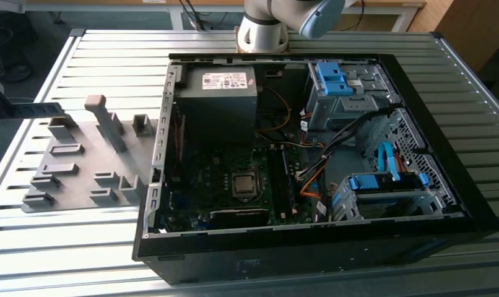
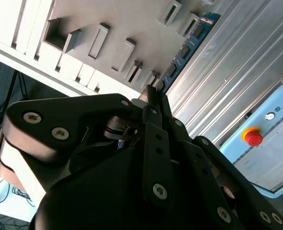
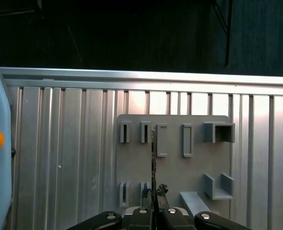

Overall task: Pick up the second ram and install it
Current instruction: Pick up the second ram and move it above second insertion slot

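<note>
- I am keeping the gripper [image 2: 153, 98] clenched on one end of the second ram [image 2: 184, 50]. The stick is reaching out from between the fingertips, chips facing the second wrist view.
- In the first wrist view I am seeing the stick edge-on, over the grey holder plate [image 3: 180, 177] with its slotted blocks.
- In the exterior view the stick is hanging at the exterior view's left, near the plate's far corner and well apart from the computer case [image 1: 274, 247].
- I am judging the pick-up as done and the install as not done.
- The case is lying open on the slatted worktop [image 1: 109, 55], holding a power supply [image 1: 220, 93], a motherboard [image 1: 208, 179], drive cages [image 1: 348, 93] with blue latches, and loose cables.
- I cannot tell whether a first stick is sitting in the board's slots.
</note>
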